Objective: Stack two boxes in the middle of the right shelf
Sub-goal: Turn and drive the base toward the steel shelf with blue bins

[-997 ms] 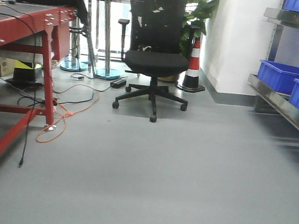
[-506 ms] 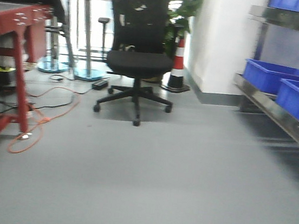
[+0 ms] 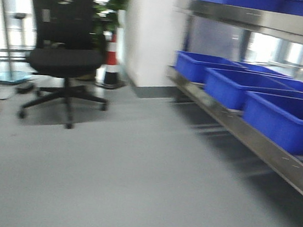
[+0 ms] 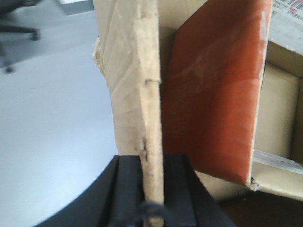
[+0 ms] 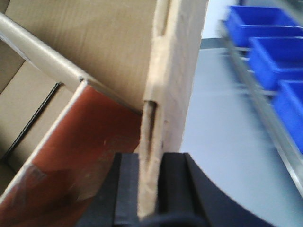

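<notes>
My left gripper (image 4: 152, 189) is shut on the upright wall of an open brown cardboard box (image 4: 132, 71). An orange-red panel (image 4: 213, 94) stands inside the box. My right gripper (image 5: 150, 189) is shut on another upright wall of brown cardboard box (image 5: 177, 61), with an orange-red surface (image 5: 85, 151) inside to its left. Whether both hold the same box I cannot tell. The steel shelf (image 3: 238, 129) runs along the right of the front view, with an upper level (image 3: 262, 19). It also shows in the right wrist view (image 5: 253, 101). Neither the grippers nor any box show in the front view.
Several blue plastic bins (image 3: 237, 88) sit on the shelf's lower level and show in the right wrist view (image 5: 274, 61) too. A black office chair (image 3: 64, 58) and a red-white cone (image 3: 111, 59) stand at the back left by a white pillar (image 3: 150, 30). The floor is grey.
The front view has swung to the right. The chair slid left in the picture, the red table left the view, and the shelf with blue bins now fills the right side.
</notes>
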Tool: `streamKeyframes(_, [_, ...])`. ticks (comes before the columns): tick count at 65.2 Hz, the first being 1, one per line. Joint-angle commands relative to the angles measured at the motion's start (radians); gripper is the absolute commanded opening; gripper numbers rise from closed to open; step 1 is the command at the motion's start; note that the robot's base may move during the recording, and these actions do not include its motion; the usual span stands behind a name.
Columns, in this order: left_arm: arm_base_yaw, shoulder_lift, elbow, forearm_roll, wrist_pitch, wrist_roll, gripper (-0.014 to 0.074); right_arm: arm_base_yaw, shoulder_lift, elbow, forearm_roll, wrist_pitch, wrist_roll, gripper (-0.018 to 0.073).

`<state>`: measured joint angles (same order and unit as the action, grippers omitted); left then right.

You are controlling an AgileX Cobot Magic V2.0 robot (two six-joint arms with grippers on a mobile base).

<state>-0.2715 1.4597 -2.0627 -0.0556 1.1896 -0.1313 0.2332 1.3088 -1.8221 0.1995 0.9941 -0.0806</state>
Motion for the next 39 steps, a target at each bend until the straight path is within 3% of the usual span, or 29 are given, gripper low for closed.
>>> streamKeyframes(1, [0.005,-0.011,-0.010,0.044,-0.035,-0.003,-0.0111,-0.010,-0.016,-0.012,-0.031,-0.060,-0.016,-0.0153])
streamKeyframes(39, [0.005,-0.011,-0.010,0.063,-0.035,-0.003,-0.0111,-0.010,-0.016,-0.012,-0.031,-0.060,-0.016,-0.0153])
